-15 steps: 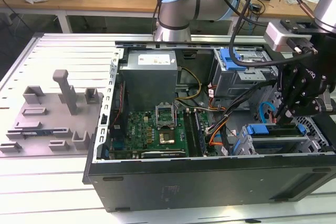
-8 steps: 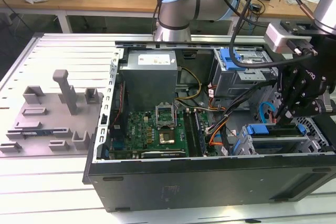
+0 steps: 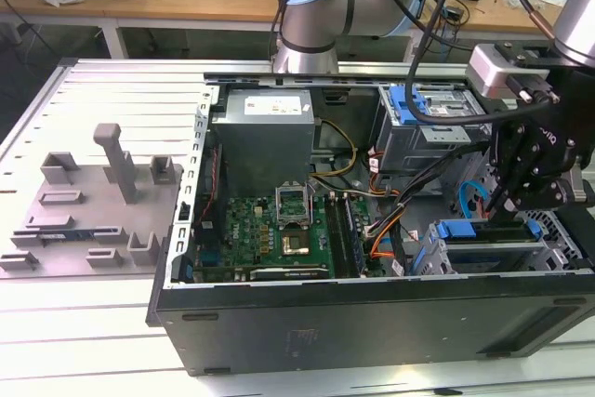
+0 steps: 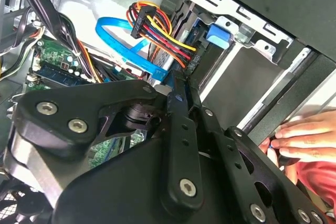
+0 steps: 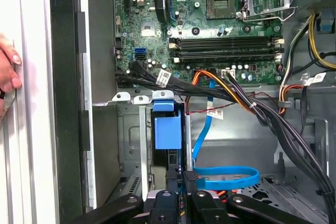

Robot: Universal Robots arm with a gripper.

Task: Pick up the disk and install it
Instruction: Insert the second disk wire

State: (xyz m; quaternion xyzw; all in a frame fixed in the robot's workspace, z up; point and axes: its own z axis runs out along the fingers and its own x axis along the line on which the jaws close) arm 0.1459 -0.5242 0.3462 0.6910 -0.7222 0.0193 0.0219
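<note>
First wrist view: the pincer [image 5: 178, 184] pinches the disk [image 5: 168, 129] edge-on in its bay.

Its fingers are closed on the disk's black middle part, and the disk stands upright in the metal bay at the case's front corner, which lies near the counter's edge. Just beyond, a blue cable [image 5: 223, 174] loops beside the bay, and a black wire bundle [image 5: 157, 80] crosses its far end; further off lies the motherboard [image 5: 210, 24]. A hand [image 5: 8, 72] rests on the counter outside the case. Pushed askew, the disk could jam on the rails or trap those wires.
</note>
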